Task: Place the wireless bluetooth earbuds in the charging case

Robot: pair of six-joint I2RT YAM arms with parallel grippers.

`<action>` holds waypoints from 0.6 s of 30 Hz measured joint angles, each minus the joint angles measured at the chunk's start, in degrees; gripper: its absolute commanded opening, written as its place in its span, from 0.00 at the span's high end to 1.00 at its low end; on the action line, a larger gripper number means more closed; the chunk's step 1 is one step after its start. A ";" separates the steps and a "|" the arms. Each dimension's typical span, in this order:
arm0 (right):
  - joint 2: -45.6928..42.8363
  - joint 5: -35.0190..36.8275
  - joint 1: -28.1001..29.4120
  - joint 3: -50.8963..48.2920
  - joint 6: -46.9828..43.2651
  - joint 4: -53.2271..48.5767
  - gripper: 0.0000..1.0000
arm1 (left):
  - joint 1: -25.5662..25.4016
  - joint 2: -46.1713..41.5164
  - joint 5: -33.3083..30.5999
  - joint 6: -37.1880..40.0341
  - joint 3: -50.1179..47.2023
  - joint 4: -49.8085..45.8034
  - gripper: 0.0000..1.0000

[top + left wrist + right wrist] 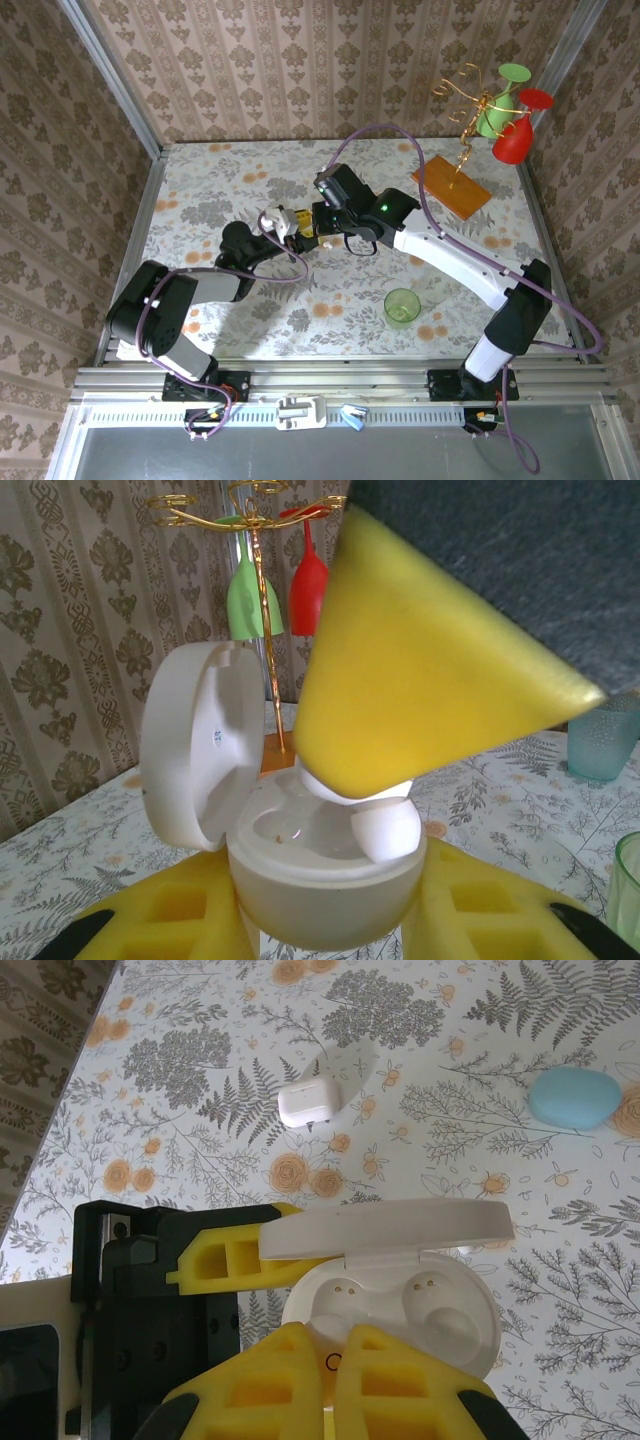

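A finger (420, 680) of the right gripper (335, 1338) covers most of the white earbud (388, 830) at the charging case (320, 890).

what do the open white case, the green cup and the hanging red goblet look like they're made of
The open white case: smooth plastic by the look, with a satin sheen and soft highlights on the lid.
The green cup: translucent, probably plastic; light shows through its wall.
The red goblet: opaque and glossy, likely plastic, perhaps coloured glass; it carries a bright streak.
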 measured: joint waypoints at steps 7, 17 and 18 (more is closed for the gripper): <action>0.11 0.44 0.00 -0.02 0.04 0.68 0.95 | -0.09 0.00 -0.04 0.00 -0.11 -0.31 0.79; 0.11 1.68 0.00 -0.94 0.26 2.60 0.95 | -0.33 -0.24 -0.09 0.00 -0.15 -0.33 0.79; 0.11 1.70 0.00 -0.94 0.26 2.58 0.94 | -0.33 -0.24 -0.09 0.00 -0.15 -0.33 0.79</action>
